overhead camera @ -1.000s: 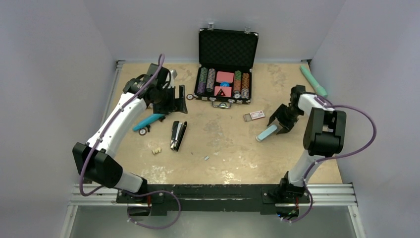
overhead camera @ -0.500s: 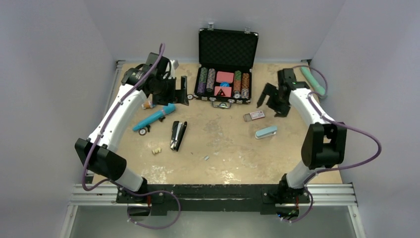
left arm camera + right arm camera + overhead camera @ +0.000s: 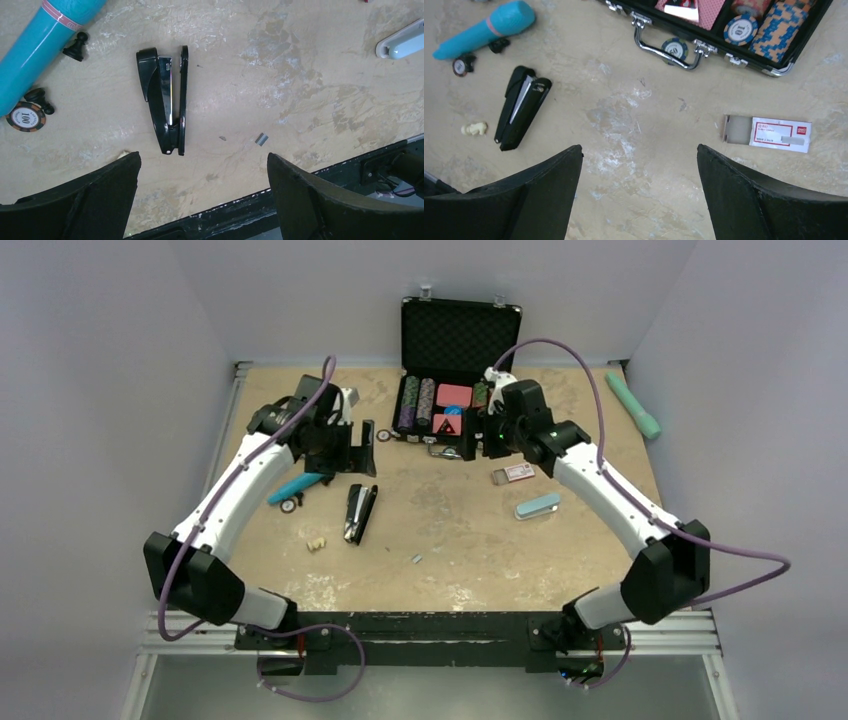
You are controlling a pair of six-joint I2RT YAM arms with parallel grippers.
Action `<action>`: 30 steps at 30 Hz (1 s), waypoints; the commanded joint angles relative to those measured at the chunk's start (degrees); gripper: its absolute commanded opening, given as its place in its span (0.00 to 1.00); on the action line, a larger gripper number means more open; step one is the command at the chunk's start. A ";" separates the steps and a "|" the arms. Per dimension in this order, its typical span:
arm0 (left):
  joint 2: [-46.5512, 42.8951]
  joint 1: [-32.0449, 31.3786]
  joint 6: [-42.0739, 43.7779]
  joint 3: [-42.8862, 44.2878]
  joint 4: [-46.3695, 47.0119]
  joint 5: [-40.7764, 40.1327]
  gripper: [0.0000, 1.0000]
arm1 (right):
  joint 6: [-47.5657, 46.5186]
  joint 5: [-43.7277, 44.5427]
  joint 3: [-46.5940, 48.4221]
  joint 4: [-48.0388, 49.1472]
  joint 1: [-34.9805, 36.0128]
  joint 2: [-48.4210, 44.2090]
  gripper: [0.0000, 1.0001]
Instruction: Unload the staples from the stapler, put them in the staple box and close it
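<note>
A black stapler lies on the table with its top swung open, also seen in the left wrist view and the right wrist view. The staples, a tiny grey strip, rest loose on the table right of it. My left gripper hovers above and behind the stapler, open and empty. My right gripper hangs open in front of the case, nothing between its fingers. A light blue stapler lies at the right.
An open black poker chip case stands at the back. A small staple box lies near it. A teal tube, a chip and black pawns sit left. A cream piece lies near the stapler. A green stick lies far right.
My right gripper opened, left the light blue stapler on the table and swung left to the front of the case. My left gripper stayed open and shifted only slightly.
</note>
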 commanded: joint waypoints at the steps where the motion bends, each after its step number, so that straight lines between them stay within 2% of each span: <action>1: -2.97 0.76 2.43 -0.82 4.30 -1.13 1.00 | -4.85 -4.98 -3.64 1.66 1.63 3.78 0.87; 9: -4.25 3.34 0.01 -5.92 8.98 -1.73 1.00 | -7.26 0.24 -6.93 2.76 12.55 7.25 0.88; 18: -3.95 6.18 -2.05 -10.19 11.62 -4.33 1.00 | -5.64 3.16 -14.09 9.23 19.56 8.69 0.87; 23: -5.36 6.61 -2.01 -12.98 13.47 -6.58 1.00 | -4.69 4.04 -12.45 8.85 24.38 11.32 0.87; 30: -5.48 6.58 -3.18 -15.19 14.88 -5.35 1.00 | -3.30 6.38 -9.57 6.95 32.03 16.20 0.87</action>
